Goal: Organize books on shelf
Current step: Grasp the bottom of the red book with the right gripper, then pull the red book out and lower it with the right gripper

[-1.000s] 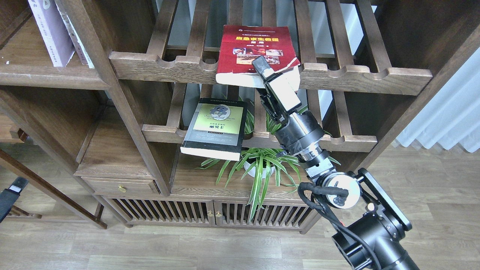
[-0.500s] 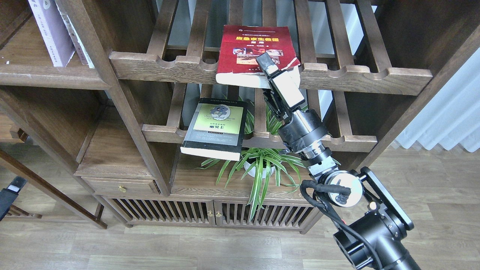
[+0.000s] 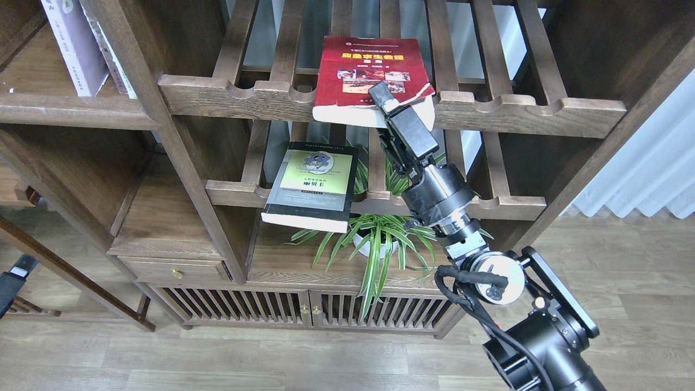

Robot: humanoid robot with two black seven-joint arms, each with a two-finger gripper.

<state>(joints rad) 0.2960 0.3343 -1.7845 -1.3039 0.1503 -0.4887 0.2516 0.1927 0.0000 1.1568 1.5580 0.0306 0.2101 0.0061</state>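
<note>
The red book (image 3: 369,70) lies flat on the upper slatted rack (image 3: 516,106), its front edge overhanging the rail. My right gripper (image 3: 386,106) is at that front edge: one finger (image 3: 381,93) lies over the cover and the other is hidden below the book. The black-grey book with the yellow-green panel (image 3: 312,184) lies on the lower slatted rack (image 3: 505,206), also overhanging. The pale lavender book (image 3: 76,49) stands upright on the solid dark-brown shelf (image 3: 59,106) at top left. My left gripper (image 3: 13,282) shows only as a dark end at the left edge.
A potted spider plant (image 3: 380,239) stands on the cabinet top under the right arm. Another book (image 3: 111,60) leans beside the lavender one. An upright post (image 3: 163,125) separates the solid shelf from the racks. A small drawer (image 3: 174,269) and slatted doors (image 3: 304,309) lie below.
My right gripper has lost the bright glare on its dark side and shifted slightly right along the red book's front edge. The books have not moved.
</note>
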